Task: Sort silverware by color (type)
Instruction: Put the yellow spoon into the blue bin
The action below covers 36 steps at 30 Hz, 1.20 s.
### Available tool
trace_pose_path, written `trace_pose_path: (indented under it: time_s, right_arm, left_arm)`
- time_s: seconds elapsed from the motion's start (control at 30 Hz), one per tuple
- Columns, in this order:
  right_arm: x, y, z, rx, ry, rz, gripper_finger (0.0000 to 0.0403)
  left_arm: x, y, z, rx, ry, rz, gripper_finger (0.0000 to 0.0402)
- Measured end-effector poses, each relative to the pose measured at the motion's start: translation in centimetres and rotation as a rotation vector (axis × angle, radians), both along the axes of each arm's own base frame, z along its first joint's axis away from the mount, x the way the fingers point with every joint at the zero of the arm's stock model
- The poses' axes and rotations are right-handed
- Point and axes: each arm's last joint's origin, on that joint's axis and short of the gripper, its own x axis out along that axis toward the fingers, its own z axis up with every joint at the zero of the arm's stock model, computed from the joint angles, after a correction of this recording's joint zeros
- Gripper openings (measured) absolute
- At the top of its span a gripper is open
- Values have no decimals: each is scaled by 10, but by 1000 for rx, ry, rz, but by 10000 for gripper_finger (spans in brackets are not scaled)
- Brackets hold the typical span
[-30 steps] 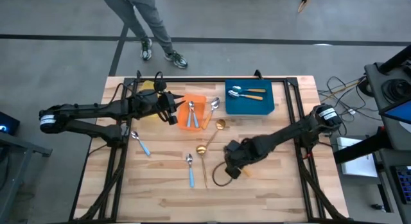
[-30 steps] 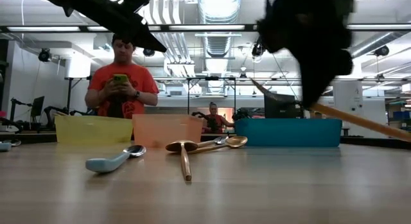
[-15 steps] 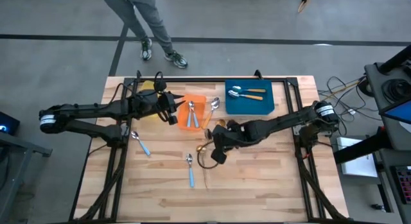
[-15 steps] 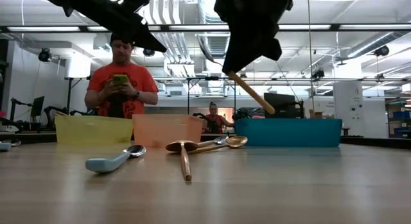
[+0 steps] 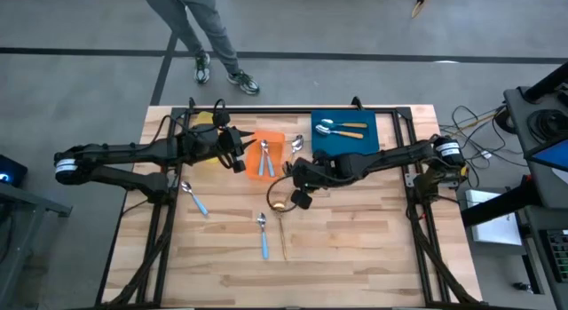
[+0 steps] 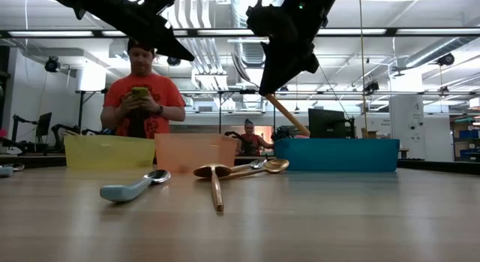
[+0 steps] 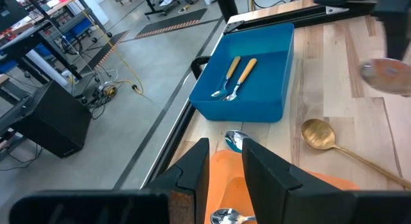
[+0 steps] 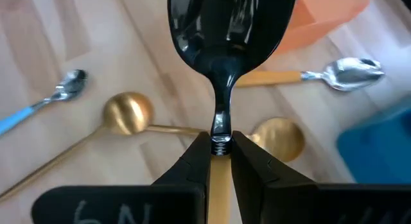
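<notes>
My right gripper hovers over the table's middle, near the orange bin, shut on an orange-handled spoon. My left gripper waits above the gap between the yellow bin and the orange bin, open and empty. Two orange-handled spoons lie in the blue bin, and blue-handled ones in the orange bin. Two blue-handled spoons and two gold spoons lie flat on the table. Another orange-handled spoon lies beside the orange bin. My right gripper pinches the spoon between its two fingers on the orange handle, just behind the metal neck. The silver bowl sticks out ahead of the fingertips. The spoon is lifted clear and tilted, its handle's free end slanting down below the gripper.
The three bins stand in a row along the far side. A person stands beyond the table's far edge, holding a phone. A dark cable loops under the right gripper. Bare wood shows along the near side and near right.
My right gripper has carried the orange-handled spoon from the near right of the table toward the far edge and left, to beside the orange bin, rising as it went. The spoon's handle now hangs higher above the table. The left arm has kept still.
</notes>
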Motion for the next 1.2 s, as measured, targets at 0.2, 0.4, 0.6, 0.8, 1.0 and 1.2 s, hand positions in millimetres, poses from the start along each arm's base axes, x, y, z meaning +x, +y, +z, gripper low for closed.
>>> trace_pose_path:
  time_s: [0.2, 0.4, 0.6, 0.8, 1.0, 1.2]
  right_arm:
    - [3, -15, 13, -39, 5, 22, 29]
    - [6, -38, 28, -81, -16, 31, 29]
    - [4, -67, 35, -77, 3, 50, 29]
    - [-8, -100, 38, -117, 93, 49, 29]
    - [-27, -142, 39, -148, 216, 53, 29]
    - [-50, -185, 40, -170, 295, 32, 29]
  left_arm:
    - [0, 0, 0, 0, 0, 0, 75]
    - [0, 0, 0, 0, 0, 0, 75]
    - [0, 0, 0, 0, 0, 0, 75]
    - [0, 0, 0, 0, -1, 0, 75]
    - [0, 0, 0, -19, -15, 8, 75]
    - [1, 1, 1, -19, -24, 11, 75]
